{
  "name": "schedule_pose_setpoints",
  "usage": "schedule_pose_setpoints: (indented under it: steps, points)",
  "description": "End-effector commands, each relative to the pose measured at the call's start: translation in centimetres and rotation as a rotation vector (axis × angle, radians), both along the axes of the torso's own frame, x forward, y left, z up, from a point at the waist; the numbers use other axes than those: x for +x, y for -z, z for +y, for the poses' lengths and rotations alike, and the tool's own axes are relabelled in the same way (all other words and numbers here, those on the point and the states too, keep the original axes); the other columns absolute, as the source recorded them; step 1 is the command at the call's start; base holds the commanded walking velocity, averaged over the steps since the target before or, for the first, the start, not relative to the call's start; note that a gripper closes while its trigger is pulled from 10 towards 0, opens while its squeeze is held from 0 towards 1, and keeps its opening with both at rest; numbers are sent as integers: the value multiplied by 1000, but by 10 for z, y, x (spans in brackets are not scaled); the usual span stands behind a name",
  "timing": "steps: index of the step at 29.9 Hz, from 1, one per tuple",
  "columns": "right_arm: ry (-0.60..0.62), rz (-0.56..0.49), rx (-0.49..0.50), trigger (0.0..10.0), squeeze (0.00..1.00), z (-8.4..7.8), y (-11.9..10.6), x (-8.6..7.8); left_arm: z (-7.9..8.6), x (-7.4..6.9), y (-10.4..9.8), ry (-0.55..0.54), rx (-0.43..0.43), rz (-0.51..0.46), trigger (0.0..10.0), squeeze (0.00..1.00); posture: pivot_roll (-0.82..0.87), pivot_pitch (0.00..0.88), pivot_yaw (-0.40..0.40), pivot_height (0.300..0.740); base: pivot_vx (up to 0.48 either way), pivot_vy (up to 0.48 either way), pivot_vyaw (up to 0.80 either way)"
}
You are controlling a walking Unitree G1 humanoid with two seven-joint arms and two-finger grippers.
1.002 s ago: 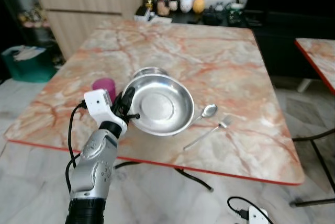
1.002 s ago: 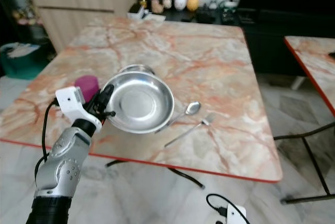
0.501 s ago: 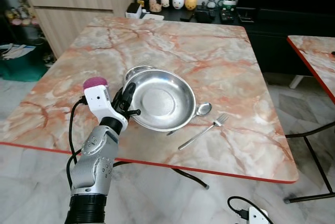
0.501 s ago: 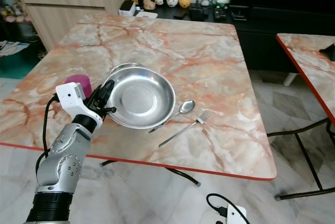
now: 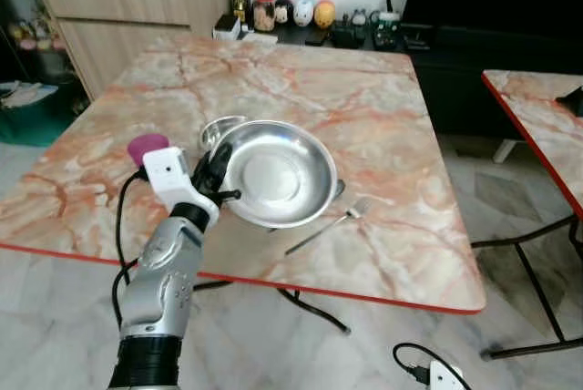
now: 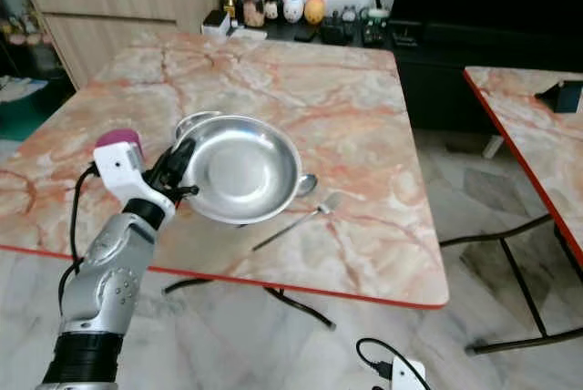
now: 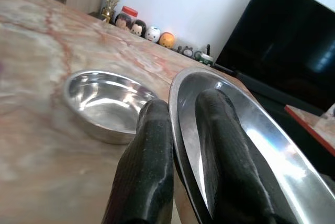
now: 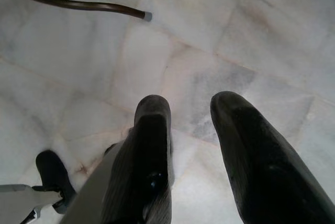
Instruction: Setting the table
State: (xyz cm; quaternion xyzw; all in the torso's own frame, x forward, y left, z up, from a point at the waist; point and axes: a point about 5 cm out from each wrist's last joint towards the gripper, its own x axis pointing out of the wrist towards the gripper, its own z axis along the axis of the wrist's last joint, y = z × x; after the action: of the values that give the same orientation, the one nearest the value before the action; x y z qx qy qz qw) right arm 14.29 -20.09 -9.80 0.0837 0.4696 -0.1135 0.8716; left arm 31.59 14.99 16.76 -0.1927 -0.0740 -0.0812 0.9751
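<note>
Reaching up from the near edge of the marble table (image 5: 383, 117), the silver left arm (image 5: 162, 290) rises nearly upright, its wrist bent forward and toward the robot's right so the black fingers point over the tabletop. The left gripper (image 5: 217, 176) is clamped on the left rim of a wide steel plate (image 5: 278, 174), one finger (image 7: 149, 166) pressed against the outer face and the other against the inner face, as the left wrist view makes plain. The plate is held tilted, its hollow facing up and toward the camera, raised above the table surface.

Just left of the wrist camera housing, a purple cup (image 5: 147, 148) stands on the table. Behind the plate and partly covered by it sits a smaller steel bowl (image 7: 107, 103), resting flat on the marble. To the right of the plate, a spoon (image 6: 306, 184) peeks out from under the rim, and a fork (image 5: 326, 226) lies slantwise just beside it, tines toward the far side.

Farther right, the corner of a second red-edged table (image 5: 537, 126) juts in. The right gripper (image 8: 191, 130) hangs idle over the pale marble floor (image 8: 220, 41), its two fingers parted with nothing between them.
</note>
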Motion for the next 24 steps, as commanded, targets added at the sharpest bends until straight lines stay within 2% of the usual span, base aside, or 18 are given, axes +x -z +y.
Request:
schedule_pose_setpoints:
  steps: [1, 24]
  points:
    - [25, 14, -9, 10000, 0, -8, 1, -6, -13, 1, -6, 38, 5, -31, 10000, 0, 59, 0, -36, 740, 0, -349, -769]
    - [20, 10, -8, 10000, 0, -5, 2, -8, -17, 4, -6, 55, 10, -30, 10000, 0, 43, 0, -17, 740, 0, -346, -19]
